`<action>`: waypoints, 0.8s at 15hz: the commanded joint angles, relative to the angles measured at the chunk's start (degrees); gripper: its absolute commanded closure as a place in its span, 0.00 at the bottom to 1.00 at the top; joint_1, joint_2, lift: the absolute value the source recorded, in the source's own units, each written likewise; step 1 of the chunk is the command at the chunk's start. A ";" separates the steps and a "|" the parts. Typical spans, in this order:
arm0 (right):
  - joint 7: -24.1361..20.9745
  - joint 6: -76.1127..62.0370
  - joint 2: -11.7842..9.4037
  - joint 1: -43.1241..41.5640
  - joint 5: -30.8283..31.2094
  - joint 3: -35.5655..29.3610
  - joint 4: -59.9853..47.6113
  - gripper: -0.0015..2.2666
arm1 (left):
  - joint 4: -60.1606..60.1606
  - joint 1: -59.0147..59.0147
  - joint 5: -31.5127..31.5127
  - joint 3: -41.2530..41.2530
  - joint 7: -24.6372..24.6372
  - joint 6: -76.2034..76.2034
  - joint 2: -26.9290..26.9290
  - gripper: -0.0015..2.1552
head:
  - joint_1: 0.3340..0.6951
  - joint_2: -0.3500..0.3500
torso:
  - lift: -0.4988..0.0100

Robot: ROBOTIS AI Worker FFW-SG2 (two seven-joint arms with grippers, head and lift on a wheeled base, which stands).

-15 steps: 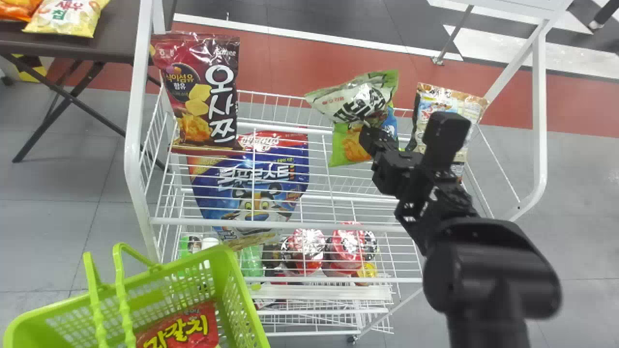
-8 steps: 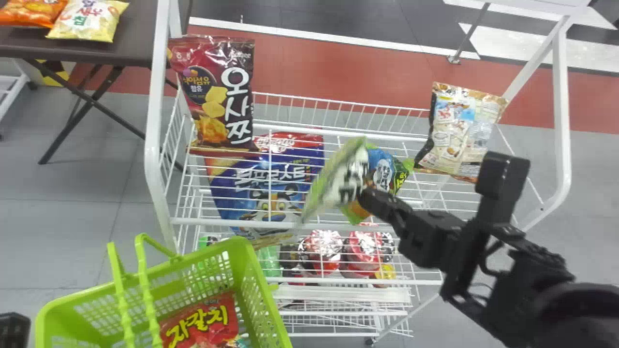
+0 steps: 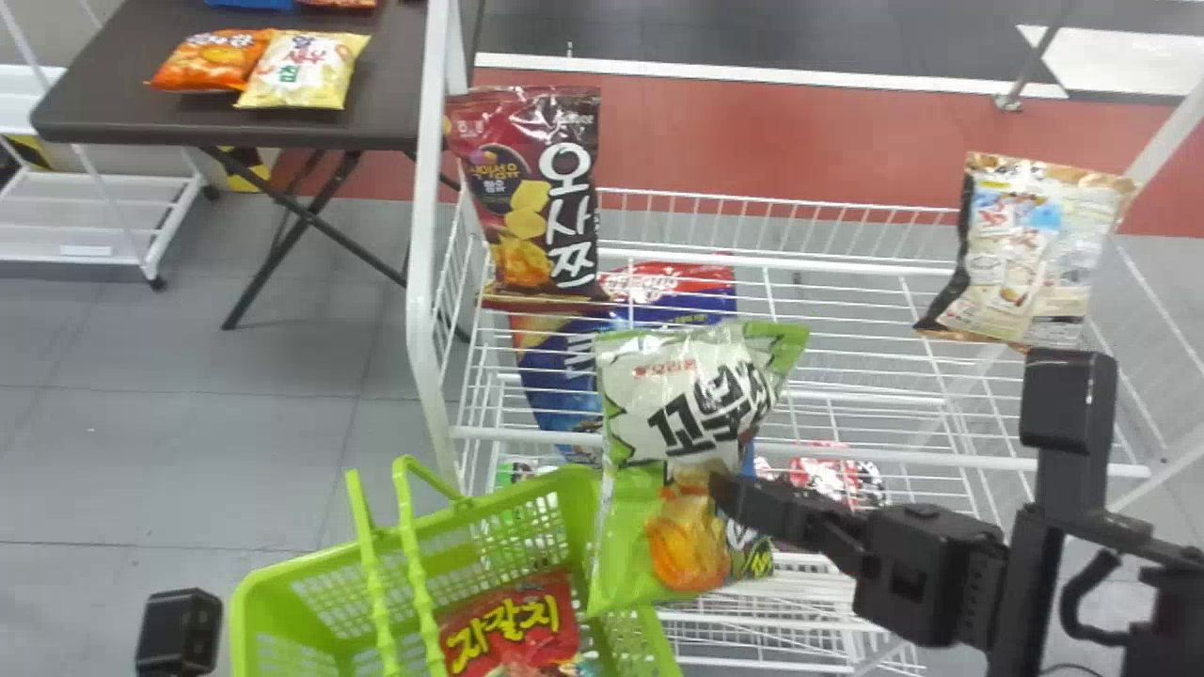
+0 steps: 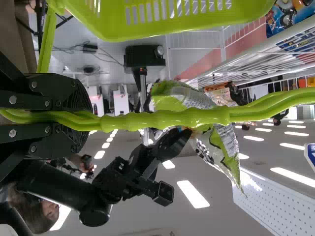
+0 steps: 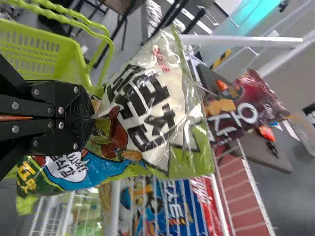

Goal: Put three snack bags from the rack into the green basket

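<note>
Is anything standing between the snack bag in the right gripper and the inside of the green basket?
Only the right rim of the basket seems in the way, beside the lower part of the bag. The raised handles stand farther left, held by the left gripper.

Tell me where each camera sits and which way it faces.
Head view: on the head, facing forward and down at the rack and green basket; parts of both arms show.
Left wrist view: on the left wrist, facing past the left gripper, shut on the basket's handles, toward the right arm.
Right wrist view: on the right wrist, facing past the right gripper, shut on a green-and-white bag.
Head and right wrist views share the dark red bag.
</note>
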 commanded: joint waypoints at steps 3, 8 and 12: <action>-0.16 3.91 0.05 1.20 -0.85 6.62 3.04 0.99 | 0.09 -0.16 0.00 -0.43 0.17 0.00 0.00 1.00 | 1.00 0.58 | 0.98; -0.60 3.73 -1.23 1.46 7.06 13.56 10.52 0.49 | 0.00 -0.43 0.00 -0.43 0.17 0.00 0.09 1.00 | 1.00 0.77 | 0.98; 2.12 0.74 -1.93 2.78 9.26 14.53 10.34 0.01 | 0.18 -0.78 0.00 -0.70 0.17 0.00 0.09 1.00 | 1.00 0.79 | 0.98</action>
